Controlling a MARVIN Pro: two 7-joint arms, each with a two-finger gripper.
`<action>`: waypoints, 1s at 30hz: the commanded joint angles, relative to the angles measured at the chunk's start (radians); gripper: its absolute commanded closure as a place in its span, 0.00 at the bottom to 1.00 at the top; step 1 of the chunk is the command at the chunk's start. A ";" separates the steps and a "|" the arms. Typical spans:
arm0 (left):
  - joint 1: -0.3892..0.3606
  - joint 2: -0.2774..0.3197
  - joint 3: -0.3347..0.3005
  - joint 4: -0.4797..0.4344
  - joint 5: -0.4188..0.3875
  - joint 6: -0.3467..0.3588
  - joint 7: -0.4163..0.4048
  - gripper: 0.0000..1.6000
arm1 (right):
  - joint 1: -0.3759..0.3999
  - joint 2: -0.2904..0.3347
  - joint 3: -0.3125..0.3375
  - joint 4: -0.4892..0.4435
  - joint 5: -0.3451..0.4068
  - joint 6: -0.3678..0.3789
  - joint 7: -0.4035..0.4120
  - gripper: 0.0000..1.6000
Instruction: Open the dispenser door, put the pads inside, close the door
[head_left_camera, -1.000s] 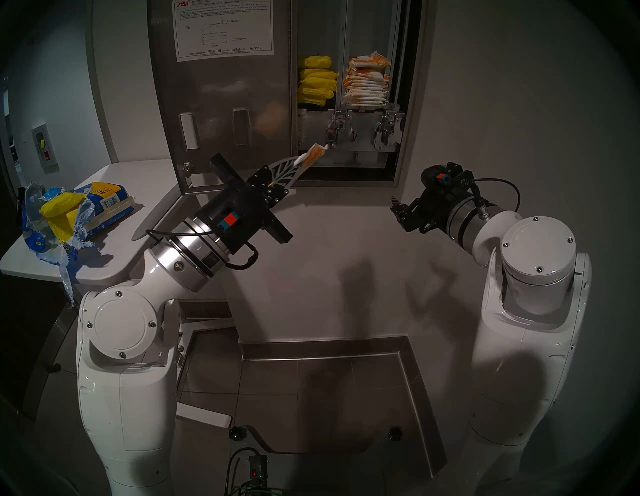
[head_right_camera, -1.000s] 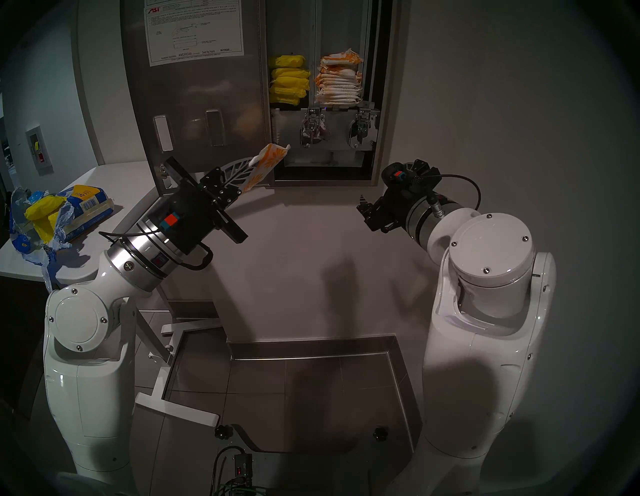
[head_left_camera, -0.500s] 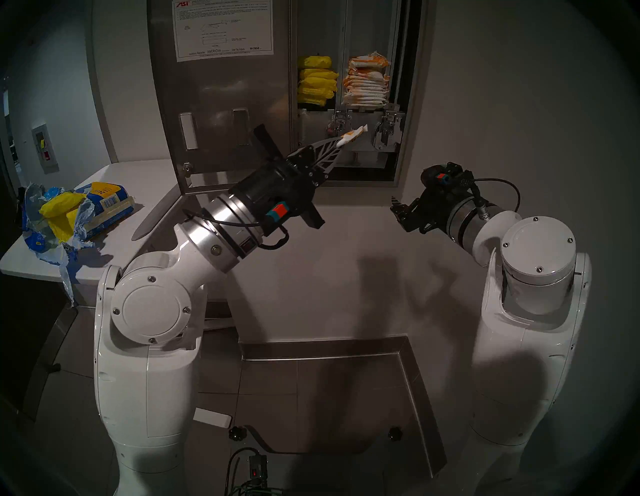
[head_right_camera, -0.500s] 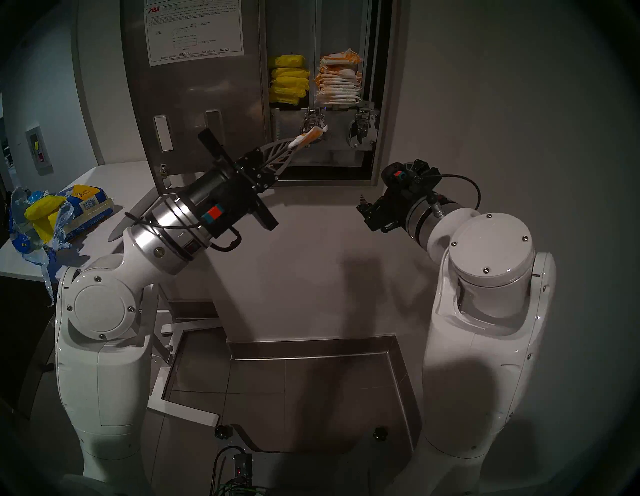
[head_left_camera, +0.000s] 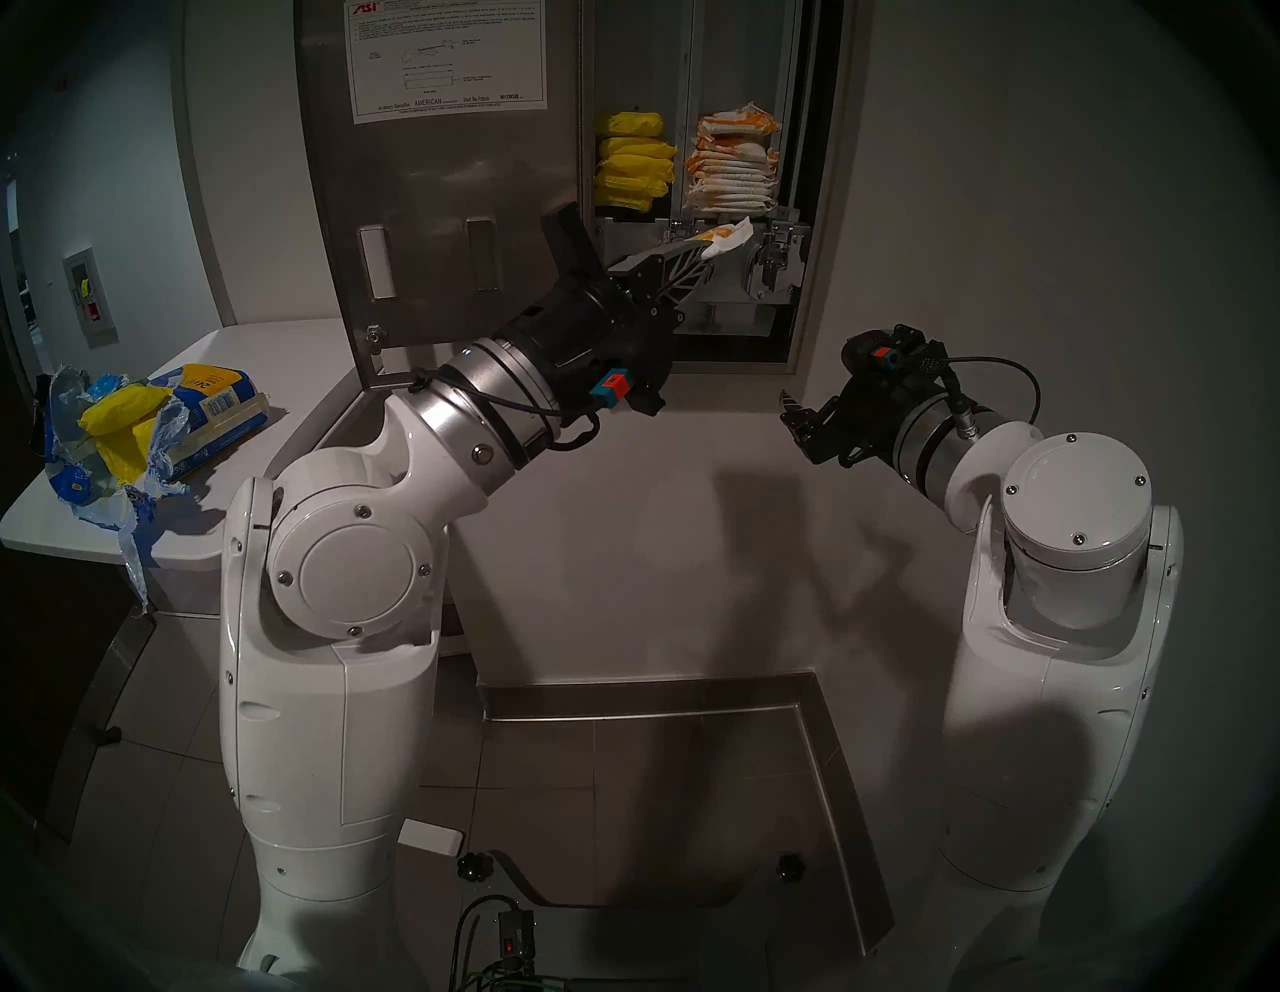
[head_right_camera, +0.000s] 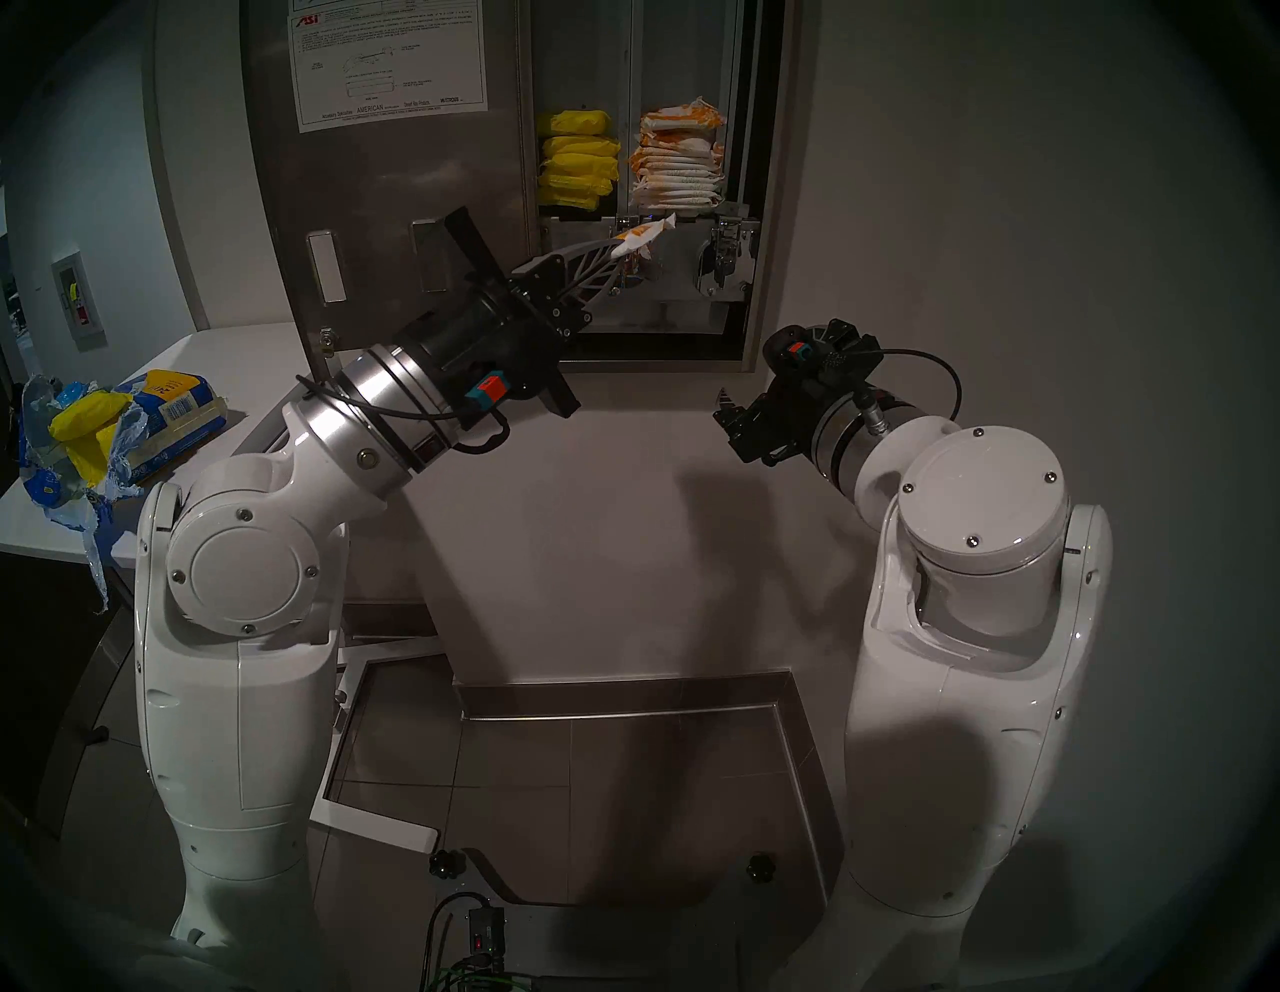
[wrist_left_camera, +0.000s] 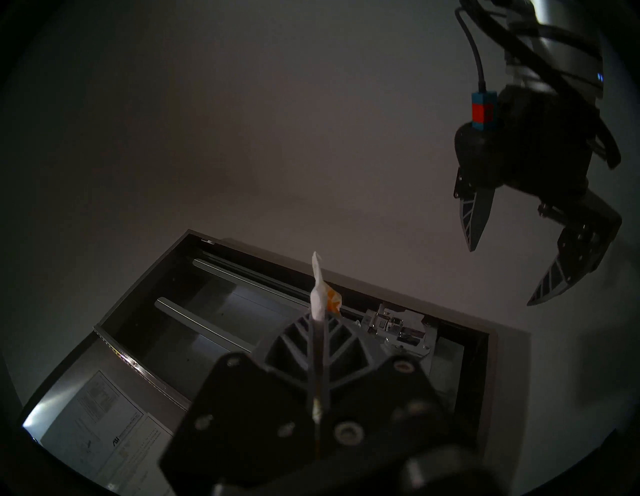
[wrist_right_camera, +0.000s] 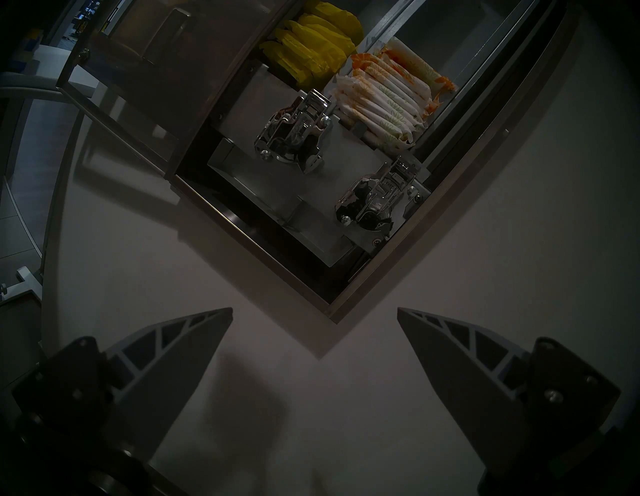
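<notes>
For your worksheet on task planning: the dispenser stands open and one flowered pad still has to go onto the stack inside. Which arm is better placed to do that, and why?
Left. The left gripper is shut on the pad, just below the flowered stack. The right gripper is open, empty and lower, by the wall.

Instruction sheet (head_left_camera: 447, 59) cut off at top, print illegible

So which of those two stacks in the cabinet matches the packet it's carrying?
The right-hand stack: white wrappers with orange print, like the held pad. The left stack is plain yellow.
</notes>
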 joint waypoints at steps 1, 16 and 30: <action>-0.110 -0.021 0.006 0.008 0.064 -0.027 0.016 1.00 | 0.018 0.000 0.000 -0.025 0.000 -0.001 -0.007 0.00; -0.236 -0.090 0.066 0.076 0.220 -0.052 0.011 1.00 | 0.018 0.000 0.000 -0.023 0.001 -0.002 -0.006 0.00; -0.339 -0.184 0.070 0.176 0.322 -0.034 0.003 1.00 | 0.018 0.000 0.000 -0.024 0.001 -0.002 -0.007 0.00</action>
